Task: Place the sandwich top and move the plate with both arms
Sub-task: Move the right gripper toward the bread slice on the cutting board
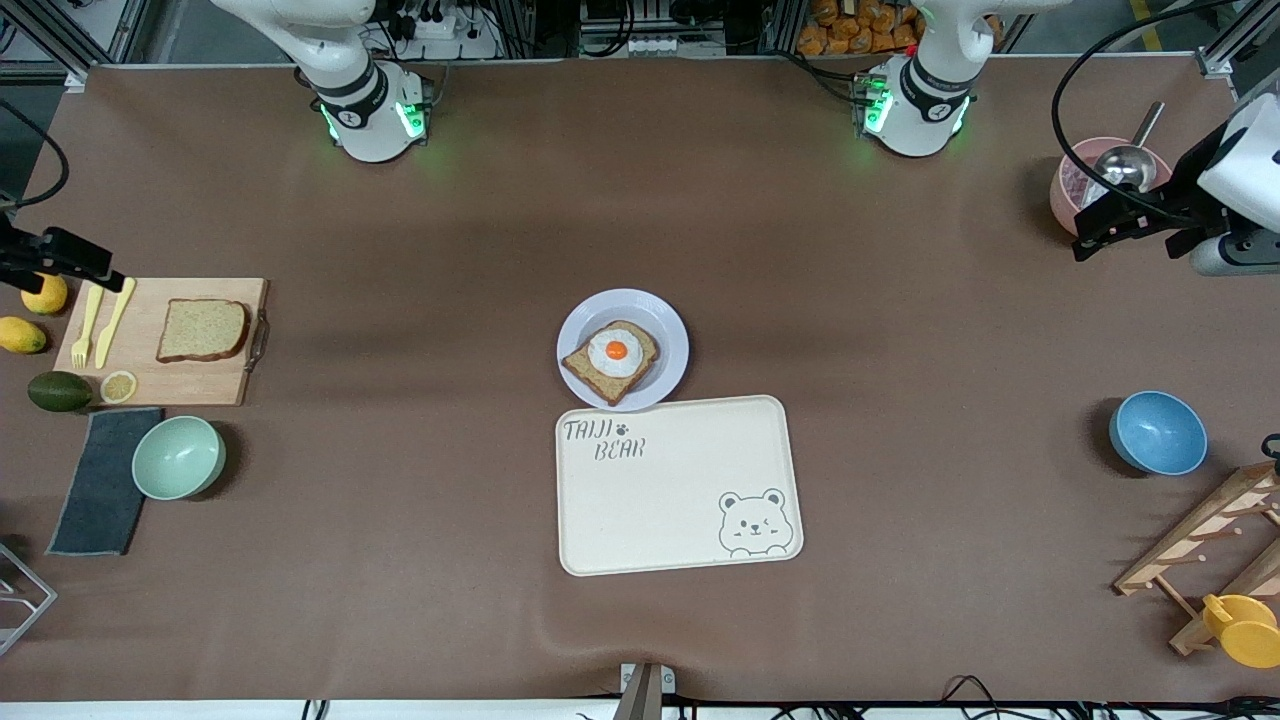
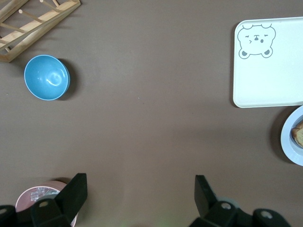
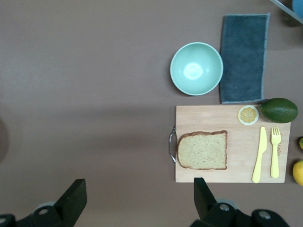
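At the right arm's end of the table (image 1: 400, 250), the right claw (image 1: 85, 262) hangs released above the edge of a wooden cutting board (image 1: 190, 385); in the right wrist view its two black fingers (image 3: 73, 198) stand wide apart with nothing between them. On the board lies the sandwich top (image 1: 201, 329), flat and alone, with a yellow fork (image 1: 86, 328) and a yellow knife (image 1: 114, 320) beside it and a lemon slice (image 1: 118, 386) at the board's nearer corner. An avocado (image 1: 58, 391) and two yellow fruits, perhaps lemons, sit just off the board's outer edge. Nearer the front camera than the board are a mint green bowl (image 1: 178, 457) and a dark grey cloth (image 1: 104, 482), side by side.

In the middle of the table stands the plate (image 1: 660, 320), carrying a bread slice topped with a fried egg (image 1: 612, 358). Just nearer the camera, its edge about touching the plate, lies a cream bear tray (image 1: 680, 490).

Toward the left arm's end, a blue bowl (image 1: 1157, 432) rests near a wooden rack (image 1: 1200, 540) with a yellow cup (image 1: 1245, 628). The left claw (image 1: 1085, 240) hovers released over a pink pot (image 1: 1070, 190) that holds a metal ladle (image 1: 1125, 163); the left wrist view shows its fingers (image 2: 75, 194) spread and empty.
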